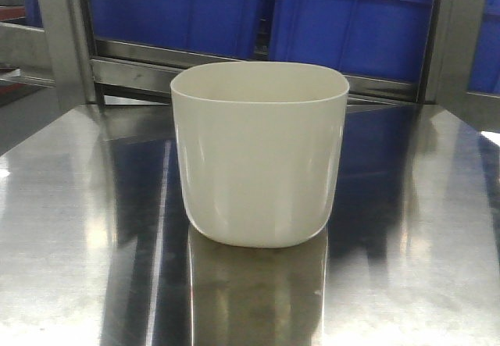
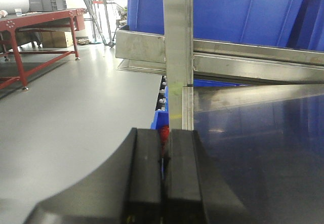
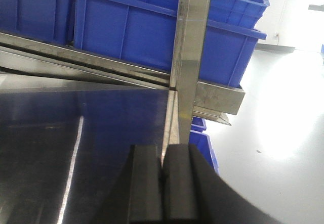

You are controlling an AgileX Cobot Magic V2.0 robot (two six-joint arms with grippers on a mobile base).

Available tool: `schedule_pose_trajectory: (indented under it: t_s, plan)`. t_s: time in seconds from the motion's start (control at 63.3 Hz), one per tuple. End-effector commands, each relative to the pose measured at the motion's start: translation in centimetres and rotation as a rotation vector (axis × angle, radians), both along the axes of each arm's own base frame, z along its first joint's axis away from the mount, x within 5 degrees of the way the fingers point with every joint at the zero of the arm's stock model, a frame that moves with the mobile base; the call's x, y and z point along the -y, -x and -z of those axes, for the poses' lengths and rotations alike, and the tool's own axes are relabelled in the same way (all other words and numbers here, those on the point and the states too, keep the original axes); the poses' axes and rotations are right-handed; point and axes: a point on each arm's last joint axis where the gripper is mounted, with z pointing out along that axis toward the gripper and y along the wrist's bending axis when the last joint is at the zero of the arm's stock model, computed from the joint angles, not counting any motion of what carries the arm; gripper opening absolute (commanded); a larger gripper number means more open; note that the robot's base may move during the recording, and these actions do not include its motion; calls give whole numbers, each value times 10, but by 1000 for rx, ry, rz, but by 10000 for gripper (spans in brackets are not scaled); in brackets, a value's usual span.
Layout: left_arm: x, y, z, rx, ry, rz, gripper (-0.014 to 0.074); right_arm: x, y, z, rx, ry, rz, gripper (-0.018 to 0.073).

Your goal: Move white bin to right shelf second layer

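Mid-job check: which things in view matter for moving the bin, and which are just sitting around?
Job: white bin; left gripper and right gripper, both shut, empty; target shelf level not identifiable here.
Just there: blue crates, steel tabletop, red workbench.

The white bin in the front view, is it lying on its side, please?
No, the white bin stands upright on the steel tabletop, rim up.

Before me lies a mirror-bright steel tabletop (image 1: 70, 205), backed by blue crates (image 1: 351, 26) on a steel rack with an upright post (image 2: 177, 42). To my left, the grey polished floor (image 2: 61, 118) runs to a red-framed workbench (image 2: 35, 21) with a cardboard box (image 2: 55, 39) beneath. To my right, bright light glares off it.
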Motion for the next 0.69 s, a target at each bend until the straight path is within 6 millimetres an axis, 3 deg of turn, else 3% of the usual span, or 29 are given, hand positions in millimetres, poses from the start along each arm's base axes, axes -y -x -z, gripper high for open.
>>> schedule_pose_trajectory:
  t_s: [0.0,0.679]
  plan:
    - [0,0,4,60,10,-1,85,0,3,-14,119,11,5,20]
    - [0,0,4,60,10,-1,85,0,3,-14,119,8,5,20]
